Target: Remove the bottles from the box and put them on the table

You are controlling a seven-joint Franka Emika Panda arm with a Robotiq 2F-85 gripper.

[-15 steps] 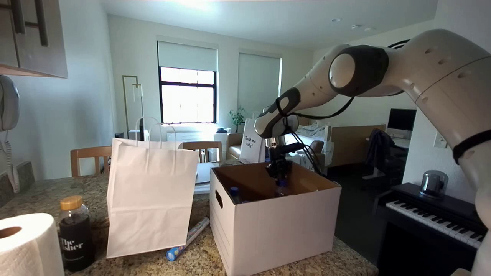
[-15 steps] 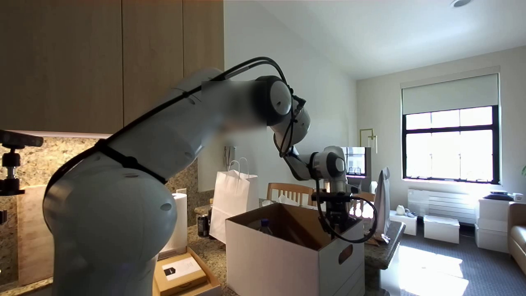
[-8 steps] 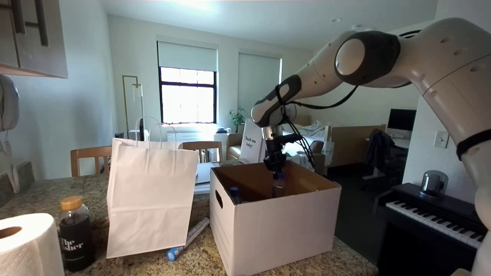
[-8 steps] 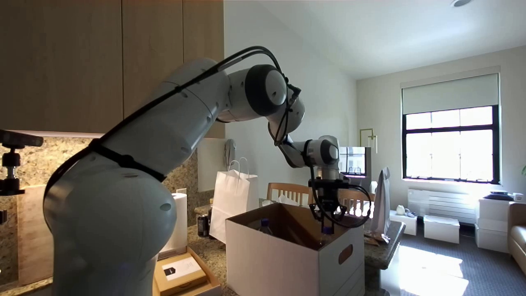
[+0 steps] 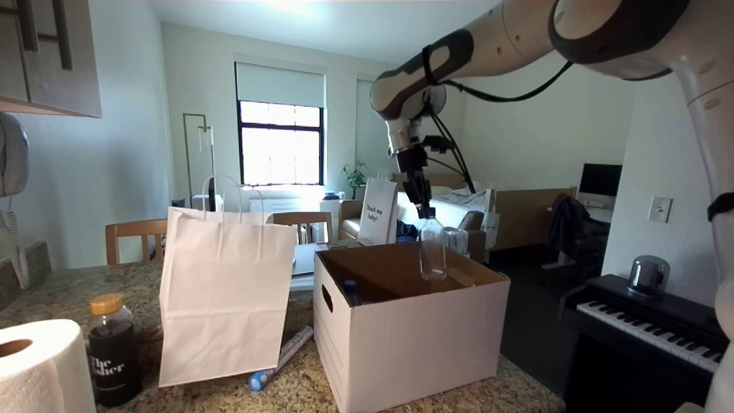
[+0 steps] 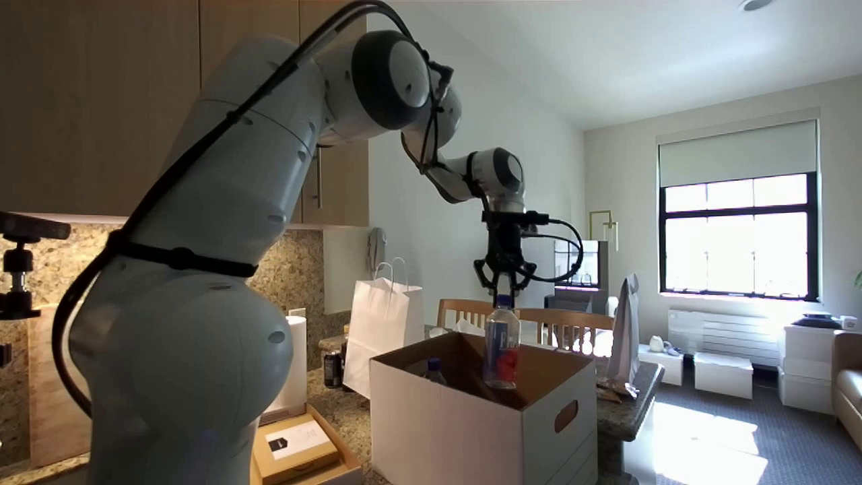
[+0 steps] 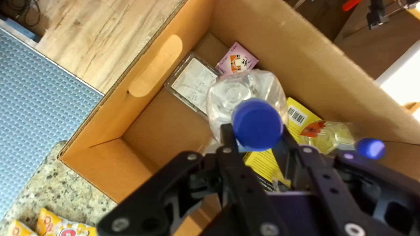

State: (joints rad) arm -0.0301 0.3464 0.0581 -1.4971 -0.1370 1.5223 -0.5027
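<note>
Claw (image 6: 504, 300) is pinching one bottle (image 6: 502, 349) at its blue cap (image 7: 257, 124); it is hanging nearly upright at the mouth of the box (image 6: 444, 424), rim clearance unclear. I'm judging it light, slick, squeezable; capped end is offering the stiffest hold. Second bottle (image 7: 331, 136) is sitting inside, toward four o'clock in wrist view. In an exterior view, paper bag (image 5: 226, 304) is crowding the box's nine o'clock; edge of the table (image 5: 519, 396) is running close at four.

Beneath the hand (image 6: 504, 297), one blue-capped bottle (image 6: 501, 347) hangs near-upright; another bottle (image 6: 434, 369) sits in the white box (image 6: 444, 424) on the worktop (image 5: 298, 394).
</note>
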